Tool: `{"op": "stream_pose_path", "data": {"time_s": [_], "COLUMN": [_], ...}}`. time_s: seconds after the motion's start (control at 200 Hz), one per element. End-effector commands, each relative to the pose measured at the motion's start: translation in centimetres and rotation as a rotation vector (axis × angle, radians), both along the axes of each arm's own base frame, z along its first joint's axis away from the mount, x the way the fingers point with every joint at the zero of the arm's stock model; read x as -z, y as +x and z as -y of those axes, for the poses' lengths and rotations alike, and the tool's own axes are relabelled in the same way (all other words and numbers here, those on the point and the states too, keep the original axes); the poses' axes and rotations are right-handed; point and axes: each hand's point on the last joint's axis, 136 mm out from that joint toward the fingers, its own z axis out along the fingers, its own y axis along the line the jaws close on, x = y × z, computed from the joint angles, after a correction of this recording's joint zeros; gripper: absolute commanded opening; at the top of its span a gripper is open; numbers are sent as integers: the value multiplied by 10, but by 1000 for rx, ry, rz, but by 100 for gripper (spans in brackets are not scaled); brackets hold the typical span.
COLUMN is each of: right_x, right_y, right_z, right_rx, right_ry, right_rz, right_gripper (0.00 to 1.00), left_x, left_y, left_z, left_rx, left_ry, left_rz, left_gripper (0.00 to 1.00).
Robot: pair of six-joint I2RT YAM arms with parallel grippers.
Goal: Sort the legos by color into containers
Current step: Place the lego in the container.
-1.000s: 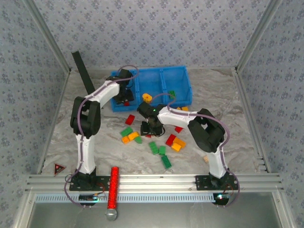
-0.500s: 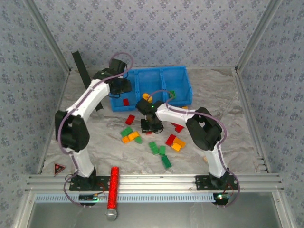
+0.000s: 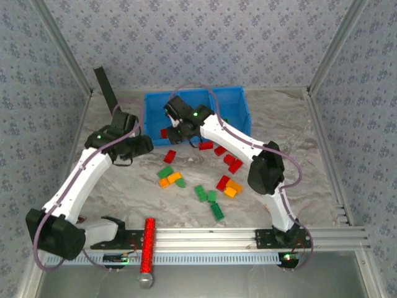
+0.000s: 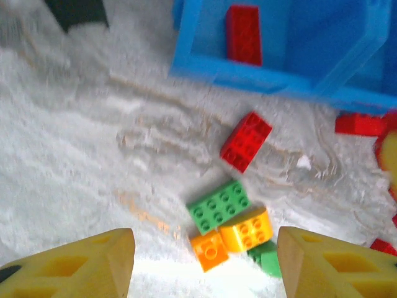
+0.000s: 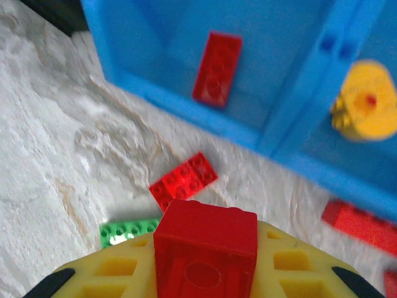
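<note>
Right fingers [image 5: 84, 273] are clamping a red brick [image 5: 206, 242], left fingers [image 4: 80, 267] hanging apart; I'm aiming to release past the bin [image 5: 186, 107] wall ahead, above the binned brick [image 5: 217, 68].

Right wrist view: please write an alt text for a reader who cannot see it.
The right hand grips a red brick, facing the blue bin. One compartment holds a second red brick, the next a round yellow piece. A third red brick and a green brick lie on the table in front.
</note>
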Motion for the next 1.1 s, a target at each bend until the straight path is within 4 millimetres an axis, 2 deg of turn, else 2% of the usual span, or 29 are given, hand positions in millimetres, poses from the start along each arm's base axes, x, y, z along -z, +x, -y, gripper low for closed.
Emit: {"op": "stream_pose_path", "data": {"time_s": [0.0, 0.225, 0.355, 0.49, 0.74, 0.97, 1.094], "right_x": [26, 45, 62, 76, 80, 72, 78], "right_y": [11, 50, 67, 75, 86, 103, 110], "right_z": [-10, -40, -46, -48, -56, -63, -64], "right_rx": [-90, -114, -114, -116, -109, -91, -84], "right_ry": [-93, -69, -66, -70, -43, -4, 4], "right_rz": [22, 101, 140, 145, 173, 228, 226], "right_gripper": [32, 32, 32, 32, 32, 33, 37], "left_x": [14, 37, 49, 65, 85, 90, 91], "left_y": [-31, -67, -78, -86, -90, -85, -83], "left_z": [-5, -6, -10, -10, -4, 2, 4], "left_rx": [-56, -95, -103, -129, -119, -107, -102], "left_ry": [-54, -123, -116, -134, -144, -148, -150], "left_rz": [-75, -141, -152, -180, -225, -238, -243], "left_gripper": [63, 62, 62, 62, 62, 62, 63]}}
